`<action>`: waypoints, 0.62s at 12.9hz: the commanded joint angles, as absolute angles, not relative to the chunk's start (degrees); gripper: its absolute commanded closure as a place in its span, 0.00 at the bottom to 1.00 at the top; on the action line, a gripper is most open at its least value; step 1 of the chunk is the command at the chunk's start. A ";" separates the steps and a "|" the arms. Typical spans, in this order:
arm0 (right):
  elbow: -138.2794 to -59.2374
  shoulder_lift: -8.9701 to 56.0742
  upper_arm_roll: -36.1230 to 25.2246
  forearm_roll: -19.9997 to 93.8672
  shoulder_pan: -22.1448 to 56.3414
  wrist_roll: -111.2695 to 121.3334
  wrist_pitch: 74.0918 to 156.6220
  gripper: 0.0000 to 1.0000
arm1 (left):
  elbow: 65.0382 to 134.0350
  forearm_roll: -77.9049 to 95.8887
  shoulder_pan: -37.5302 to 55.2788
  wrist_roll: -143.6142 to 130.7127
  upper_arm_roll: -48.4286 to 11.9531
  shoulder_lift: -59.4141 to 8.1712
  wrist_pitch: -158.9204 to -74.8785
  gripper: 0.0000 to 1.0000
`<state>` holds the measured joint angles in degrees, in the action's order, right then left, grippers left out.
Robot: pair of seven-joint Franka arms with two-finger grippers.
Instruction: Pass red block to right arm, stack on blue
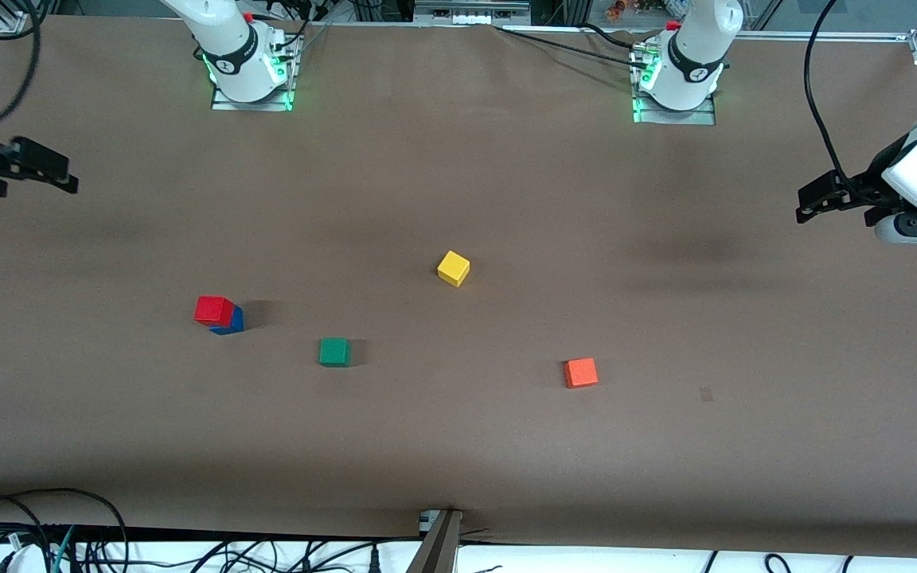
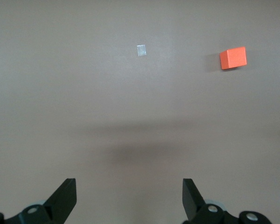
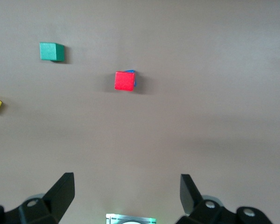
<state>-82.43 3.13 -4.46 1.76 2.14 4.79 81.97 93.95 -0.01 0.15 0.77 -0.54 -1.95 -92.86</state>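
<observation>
My right gripper (image 3: 123, 196) hangs wide and empty over the bare table at its arm's end; the left gripper (image 2: 129, 198), equally wide, waits over its own end. I judge the stack done, so the best move is to keep both arms clear of it. The red block (image 1: 214, 310) sits on the blue (image 1: 232, 321), slightly offset, a matte cube near the green block (image 1: 334, 352).

Robotics lab: two arm bases (image 1: 247, 68) bolted along top of brown tabletop (image 1: 458, 446), loose cables (image 1: 37, 533) lower left, aluminium framing.
</observation>
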 commanded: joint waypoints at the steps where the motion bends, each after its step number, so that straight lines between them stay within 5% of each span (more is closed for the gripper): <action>1: -85.17 -0.44 -2.90 0.79 0.70 4.57 81.57 0.00 | 92.46 -0.97 0.18 0.62 -0.79 -2.46 -91.41 0.00; 8: -84.55 0.61 -1.14 -1.06 0.70 4.30 77.43 0.00 | 92.37 -1.05 0.44 0.62 -1.05 -2.46 -91.41 0.00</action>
